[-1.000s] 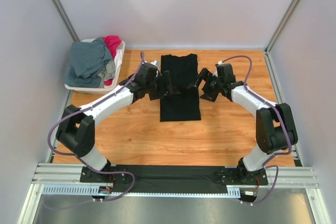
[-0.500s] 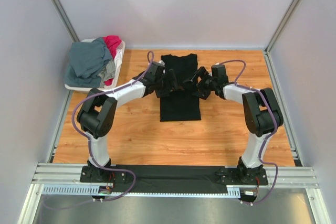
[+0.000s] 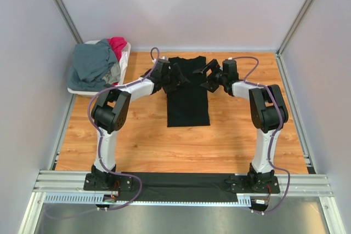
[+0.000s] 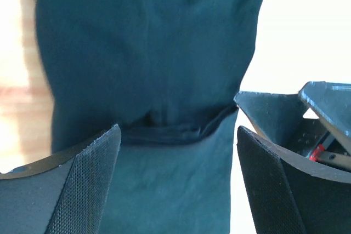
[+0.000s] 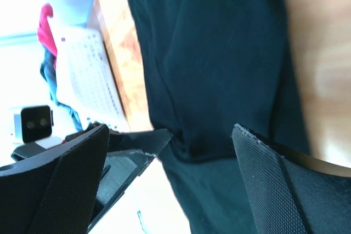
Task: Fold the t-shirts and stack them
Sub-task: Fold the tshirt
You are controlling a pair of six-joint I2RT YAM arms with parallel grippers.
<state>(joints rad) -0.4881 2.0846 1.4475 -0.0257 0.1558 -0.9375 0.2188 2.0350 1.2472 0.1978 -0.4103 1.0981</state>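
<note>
The black t-shirt [image 3: 187, 100] lies flat on the wooden table [image 3: 241, 135], folded into a long narrow strip that runs from near to far, slightly beyond the table's middle. Its collar end points to the far wall.

Both arms reach for that far end from opposite sides. The left arm [image 3: 109, 114] rises from its base, bends sharply at a raised elbow, and stretches its forearm to the right and far. This brings the left gripper [image 3: 178, 78] to the strip's left edge. The right arm [image 3: 266, 108] mirrors it, with its elbow high and its forearm running left, and the right gripper [image 3: 207, 78] is at the strip's right edge. The two grippers face each other across the cloth, close together.

In the left wrist view the left gripper [image 4: 178, 135] stands wide apart, with black cloth [image 4: 148, 53] and a small crosswise fold filling the gap. The right gripper [image 5: 170, 135] is just as wide over the same shirt. Neither is pinching anything. The wrist views are too close to tell whether the fingertips touch the cloth.

In the far left corner a white basket [image 3: 82, 90] holds a heaped grey-blue shirt [image 3: 93, 64] and, at its far end, a magenta shirt [image 3: 117, 45], well apart from the black one.
</note>
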